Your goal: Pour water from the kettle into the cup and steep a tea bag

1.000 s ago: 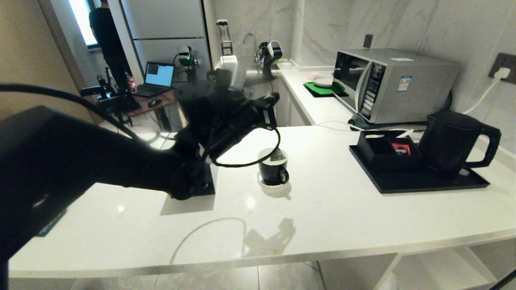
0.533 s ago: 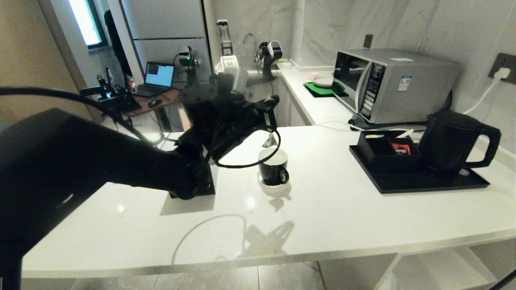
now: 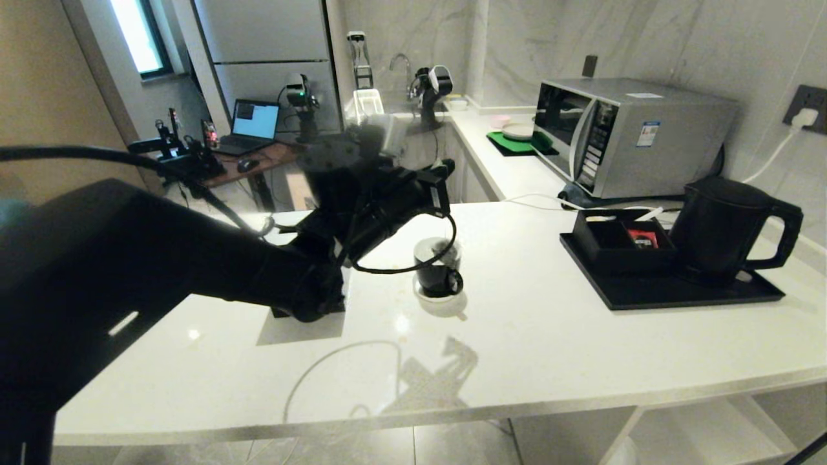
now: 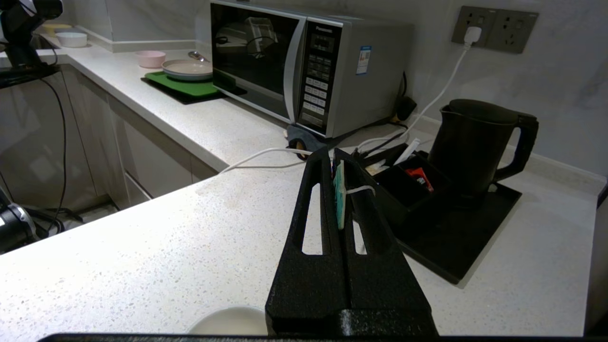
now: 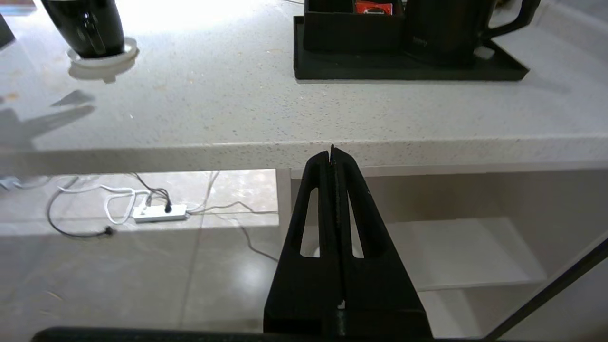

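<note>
While the black left arm reaches in from the left of the head view, the left gripper (image 3: pixel 446 194) hangs just above the small black mug with a white inside (image 3: pixel 438 265), which stands on its small white saucer (image 3: pixel 437 296) on the white speckled stone surface (image 3: pixel 530 336). Its fingers (image 4: pixel 316 190) are together, clamped on a small green paper tag (image 4: pixel 339 194) with a white string running off it. The string appears to drop into the mug, where a pale shape shows; I take that for the tiny pale tea bag (image 3: pixel 443 247), though it is hard to make out.

To the right, well apart from the mug, the tall matte black electric kettle (image 3: pixel 727 226) stands on a flat black tray (image 3: pixel 672 294), beside a black compartment box (image 3: pixel 614 242) holding a small red packet (image 3: pixel 643 239). A silver microwave oven (image 3: pixel 627 132) sits behind.

The right gripper (image 5: pixel 331 156), fingers pressed together and empty, is parked below the front edge of the surface.

The risks I judge from here: a sideways pull on the string could tip the light mug or drag the bag over the rim, and a release could let the tag slide in. Pouring with this arm overhead could wet it.
</note>
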